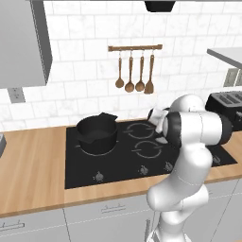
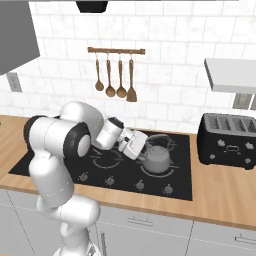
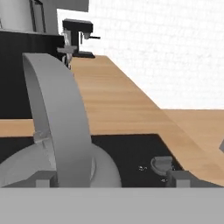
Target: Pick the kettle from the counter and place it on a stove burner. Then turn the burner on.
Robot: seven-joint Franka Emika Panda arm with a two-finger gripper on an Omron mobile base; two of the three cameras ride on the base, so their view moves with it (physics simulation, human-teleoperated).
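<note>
Grey squat metal kettle (image 2: pixel 157 159) is seated upright on the front-right segmented-ring burner (image 2: pixel 161 171) of the black glass cooktop (image 2: pixel 181 186); arched handle vertical. End effector (image 3: pixel 107 177) is spread wide, straddling the handle.

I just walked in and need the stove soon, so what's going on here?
The white robot arm has set the kettle on a front burner of the black cooktop. Its gripper is beside the kettle's arched handle, and in the hand view the fingers stand apart on either side of the handle, so it appears to have let go. A black pot sits on another burner. The knobs along the cooktop's front edge are not being touched, so turning the burner on appears still to come.
</note>
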